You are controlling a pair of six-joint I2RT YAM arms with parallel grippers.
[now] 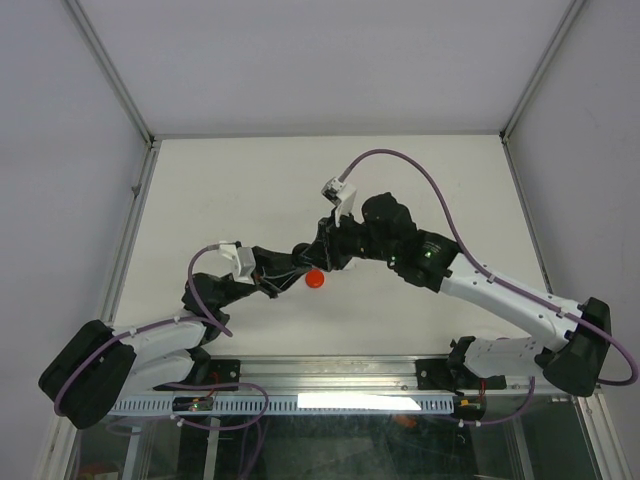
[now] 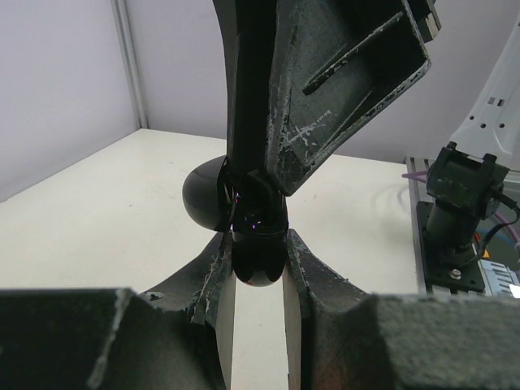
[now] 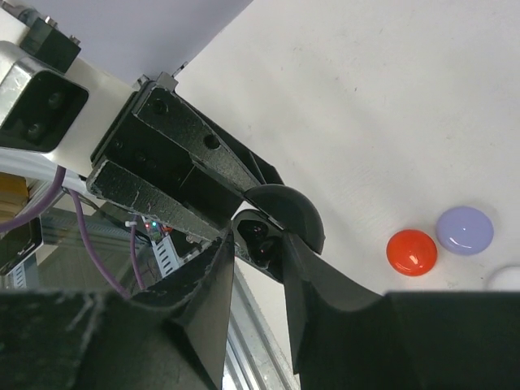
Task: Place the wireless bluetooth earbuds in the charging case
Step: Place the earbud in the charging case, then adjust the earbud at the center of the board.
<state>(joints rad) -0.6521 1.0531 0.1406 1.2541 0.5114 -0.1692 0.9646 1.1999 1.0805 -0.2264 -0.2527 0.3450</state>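
A glossy black charging case is held above the table with its rounded lid swung open. My left gripper is shut on the case body. In the right wrist view the open lid and the dark inside of the case show. My right gripper comes down onto the case mouth with its jaws close together on a small black earbud sitting in the opening. The earbud is mostly hidden. In the top view both grippers meet at the table's middle.
A red round piece lies on the table just below the grippers, also in the right wrist view. Beside it lie a lilac round piece and the edge of a white one. The metal rail runs along the near edge.
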